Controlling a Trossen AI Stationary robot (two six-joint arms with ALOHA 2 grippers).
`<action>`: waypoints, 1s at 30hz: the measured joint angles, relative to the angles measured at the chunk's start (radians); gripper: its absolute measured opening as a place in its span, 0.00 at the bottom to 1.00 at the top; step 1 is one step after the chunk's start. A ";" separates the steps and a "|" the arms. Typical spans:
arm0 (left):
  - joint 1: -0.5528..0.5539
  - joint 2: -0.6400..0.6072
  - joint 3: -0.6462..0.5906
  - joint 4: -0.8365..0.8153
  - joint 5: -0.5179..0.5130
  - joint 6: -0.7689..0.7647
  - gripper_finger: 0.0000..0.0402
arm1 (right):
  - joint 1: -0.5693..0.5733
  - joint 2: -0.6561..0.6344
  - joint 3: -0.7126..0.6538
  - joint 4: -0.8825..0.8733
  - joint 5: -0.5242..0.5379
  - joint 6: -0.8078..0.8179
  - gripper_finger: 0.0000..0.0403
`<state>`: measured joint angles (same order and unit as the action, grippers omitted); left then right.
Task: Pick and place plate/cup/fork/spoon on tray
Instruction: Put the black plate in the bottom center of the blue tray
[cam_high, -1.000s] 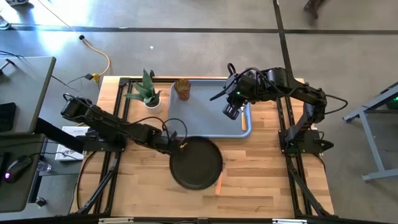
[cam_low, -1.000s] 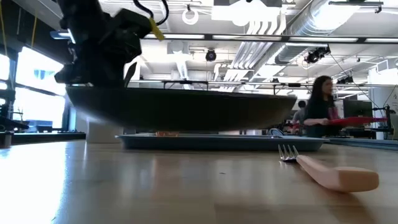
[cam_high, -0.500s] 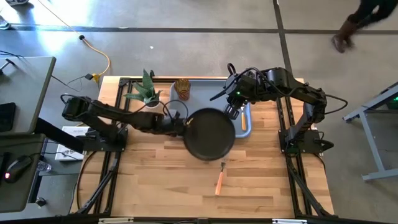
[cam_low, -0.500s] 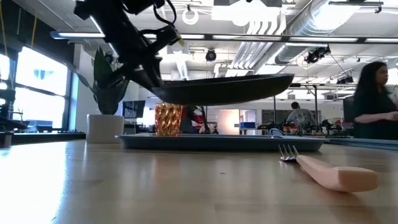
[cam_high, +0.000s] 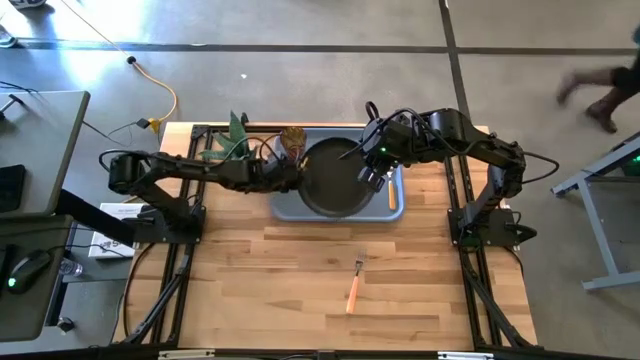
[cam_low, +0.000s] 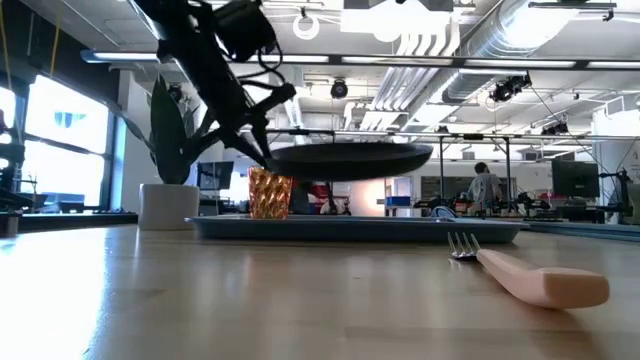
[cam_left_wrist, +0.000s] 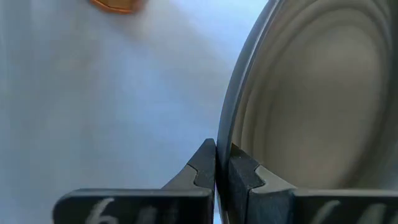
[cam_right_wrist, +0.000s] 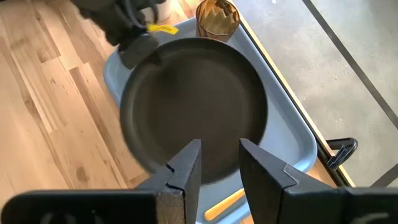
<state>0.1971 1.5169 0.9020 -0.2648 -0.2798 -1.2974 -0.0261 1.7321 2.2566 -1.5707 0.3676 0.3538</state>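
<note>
Above the tray (cam_high: 287, 205), left fingers (cam_left_wrist: 214, 165) clamp the plate (cam_high: 334, 177) rim — right fingers (cam_right_wrist: 186, 165) parted.

1. The plate (cam_high: 337, 178) covers less than half of the tray (cam_high: 285, 208) in the high view; wide parts of the tray show around it.
2. The spoon (cam_high: 391, 198) by the tray's right edge is partly hidden under the right gripper (cam_high: 372, 177); its bowl cannot be seen.
3. In the left wrist view the plate (cam_left_wrist: 311, 106) is cut off by the picture's edges.
4. The cup (cam_left_wrist: 115, 5) there is blurred and cropped.
</note>
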 joint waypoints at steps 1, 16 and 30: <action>0.016 0.004 0.000 -0.007 0.015 0.000 0.00 | 0.000 0.000 0.000 0.000 0.000 0.000 0.24; 0.061 0.130 -0.001 0.052 0.101 -0.001 0.00 | 0.000 0.000 0.000 0.000 0.006 0.003 0.24; 0.107 0.193 -0.001 0.084 0.130 -0.028 0.00 | 0.000 0.000 0.000 0.000 0.005 0.004 0.24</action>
<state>0.3042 1.7103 0.9012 -0.1811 -0.1497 -1.3249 -0.0265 1.7321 2.2566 -1.5711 0.3728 0.3574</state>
